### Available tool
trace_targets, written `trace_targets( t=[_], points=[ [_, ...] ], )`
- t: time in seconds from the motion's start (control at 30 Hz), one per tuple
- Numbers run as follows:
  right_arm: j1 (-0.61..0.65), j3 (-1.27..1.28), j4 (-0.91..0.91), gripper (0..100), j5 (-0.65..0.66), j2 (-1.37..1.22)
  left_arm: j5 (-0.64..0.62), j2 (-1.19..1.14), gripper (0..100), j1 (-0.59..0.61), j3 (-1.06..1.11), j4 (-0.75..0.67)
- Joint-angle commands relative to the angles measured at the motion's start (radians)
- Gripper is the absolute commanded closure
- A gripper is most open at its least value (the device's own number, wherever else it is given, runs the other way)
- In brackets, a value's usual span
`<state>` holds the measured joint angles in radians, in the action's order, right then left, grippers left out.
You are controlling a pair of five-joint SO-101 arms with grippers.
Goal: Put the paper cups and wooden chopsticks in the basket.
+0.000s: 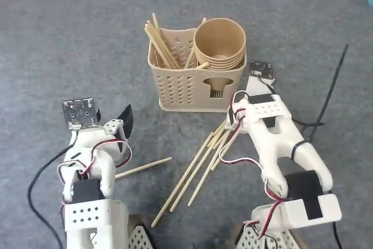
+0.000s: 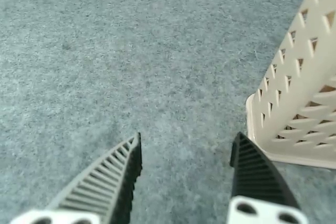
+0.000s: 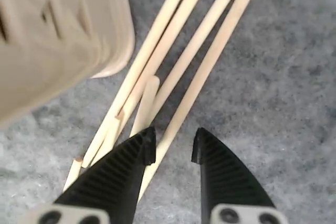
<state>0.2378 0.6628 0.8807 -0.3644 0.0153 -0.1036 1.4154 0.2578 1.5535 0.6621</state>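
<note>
High view shows the basket [image 1: 189,88] standing at the middle back of the grey mat [image 1: 64,45]. A nested stack of paper cups [image 1: 220,42] stands upright in its right half, and a bundle of wooden chopsticks [image 1: 162,45] leans in its left half. In front of it, loose chopsticks [image 1: 198,164] lie fanned on the mat, their far ends near the basket's front right corner. A single chopstick [image 1: 143,167] lies apart from them, further left. The right gripper [image 3: 173,145] hangs low over the far ends of the loose ones, just beside the basket's corner. Its fingers are a narrow gap apart, with one stick running under that gap and nothing clamped. The left gripper [image 2: 186,150] hovers over bare mat to the basket's left front, fingers spread wide and empty.
</note>
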Motion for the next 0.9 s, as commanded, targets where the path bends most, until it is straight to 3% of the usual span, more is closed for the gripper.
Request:
trace_targets(
  t=[0.0,0.1,0.2,0.3,0.4,0.6,0.87],
  points=[
    [0.008,-0.008,-0.033,86.4,-0.011,-0.002,0.009,0.015,74,0.005,-0.002,-0.012],
    [0.008,-0.006,-0.025,87.1,-0.008,-0.002,0.009,0.015,74,0.005,-0.002,-0.011],
    [0.004,-0.006,0.018,94.2,0.005,-0.004,0.009,0.015,74,0.005,-0.002,-0.011],
    [0.001,-0.003,0.062,99.2,0.104,-0.004,0.009,0.017,74,0.006,-0.002,-0.011],
    [-0.019,-0.002,0.124,97.6,0.161,-0.004,0.009,0.018,74,0.006,-0.002,-0.011],
    [-0.148,-0.002,0.225,97.6,0.169,-0.002,0.034,0.017,74,0.006,-0.002,-0.011],
    [-0.326,-0.008,0.297,99.0,0.37,0.01,0.035,0.017,74,0.006,-0.002,-0.011]
  ],
)
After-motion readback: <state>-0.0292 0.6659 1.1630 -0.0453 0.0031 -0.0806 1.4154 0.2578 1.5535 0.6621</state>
